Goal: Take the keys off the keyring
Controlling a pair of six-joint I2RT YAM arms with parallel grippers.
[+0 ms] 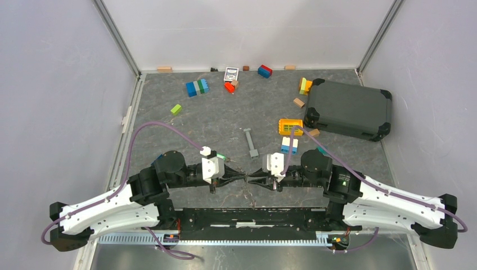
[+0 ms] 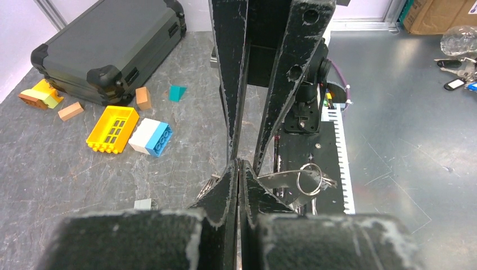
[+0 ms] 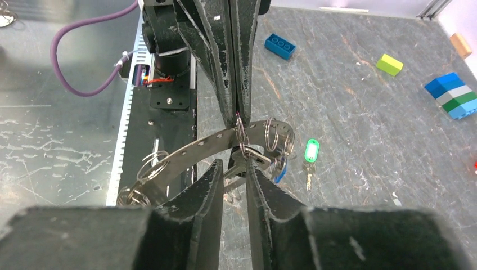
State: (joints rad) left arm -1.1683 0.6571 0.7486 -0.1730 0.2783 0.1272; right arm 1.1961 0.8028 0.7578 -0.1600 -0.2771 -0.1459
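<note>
Pinching the keyring (image 3: 241,132) tight in the left gripper (image 3: 237,115), right gripper (image 3: 235,169) narrowly parted around a silver key (image 3: 251,161) — best closed on its head, then slid along the wire.

Dark case (image 1: 349,108) beside yellow grid block (image 1: 290,126); grey bar (image 1: 251,142) nearby.

1. The counter (image 1: 225,121) is a grey, marbled slab.
2. A dark hard case (image 1: 349,109) lies at its far right.
3. Near the case sit a yellow grid block (image 1: 290,126) and a white-and-blue brick (image 1: 289,145), with a grey metal bar (image 1: 251,142) to their left.
4. Farther back lie a lime brick (image 1: 176,109) and a red-and-blue brick (image 1: 265,71).
5. A green-headed key (image 3: 311,153) lies flat on the counter.
</note>
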